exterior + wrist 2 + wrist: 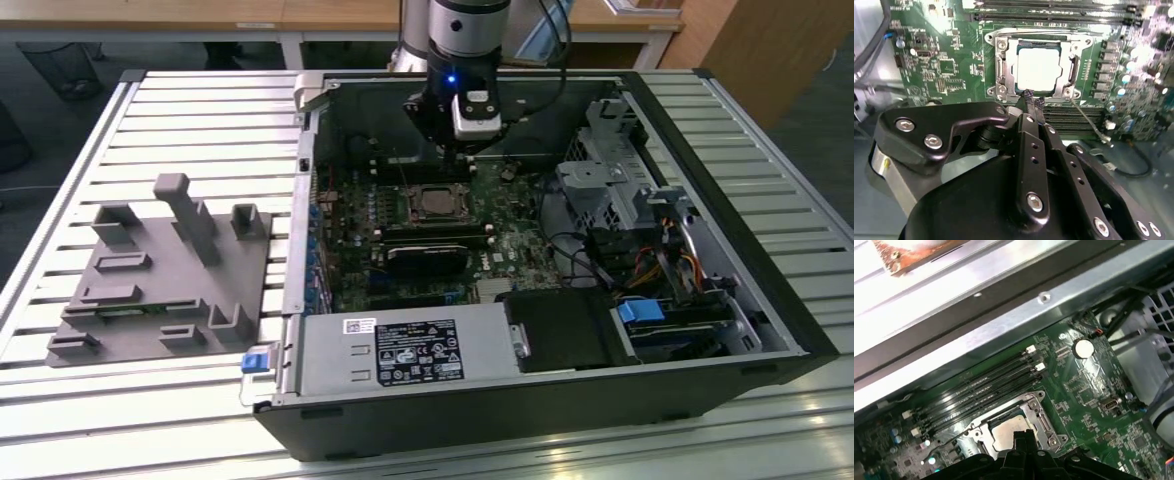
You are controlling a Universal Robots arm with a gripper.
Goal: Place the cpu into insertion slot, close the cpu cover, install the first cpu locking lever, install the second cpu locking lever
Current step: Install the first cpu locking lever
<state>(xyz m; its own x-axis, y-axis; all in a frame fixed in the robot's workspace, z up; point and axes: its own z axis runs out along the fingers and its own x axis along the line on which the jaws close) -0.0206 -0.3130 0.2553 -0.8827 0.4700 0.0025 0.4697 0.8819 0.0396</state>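
While the cpu (1038, 67) lies in the insertion slot (1002, 67), the hand (1029, 96) nearby is pinched closed.

High and well back in the exterior view, looking down into the open computer case (534, 415) on the slatted table (187, 110), with the arm (467, 30) at the far side. Close above the green board (939, 60) in both wrist views, peering past the gripper (1030, 97). Shared by all three: the socket (1040, 412), its chip (1004, 432) and the long memory slots (979, 390).
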